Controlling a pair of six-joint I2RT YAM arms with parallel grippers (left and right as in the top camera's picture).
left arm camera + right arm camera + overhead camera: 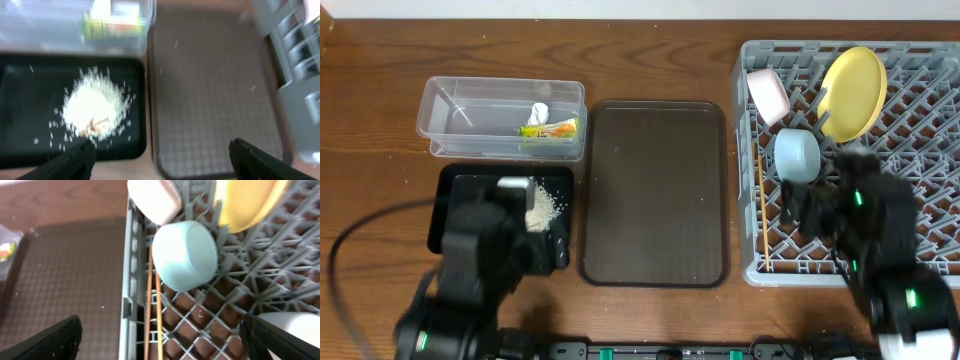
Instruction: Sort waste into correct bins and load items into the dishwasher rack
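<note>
In the clear tub [460, 112] lie the yellow-green wrapper [552, 129] and a white scrap [539, 111]. Rice [92, 107] is heaped in the black tray [30, 95]. My left gripper [162, 157] hangs open over that tray's near right corner, holding nothing. The grey rack [920, 270] carries the yellow plate [853, 92], a pale cup [768, 95], the light blue bowl [185, 255] and chopsticks [154, 315] along its left side. A white bowl [292, 325] peeks in at the right. My right gripper [162, 337] stands open above the rack, nothing in it.
The dark brown serving tray [655, 195] lies between the bins and the rack, with a few stray specks on it. The left arm covers the black tray's near half in the overhead view. The right arm covers the rack's near right part.
</note>
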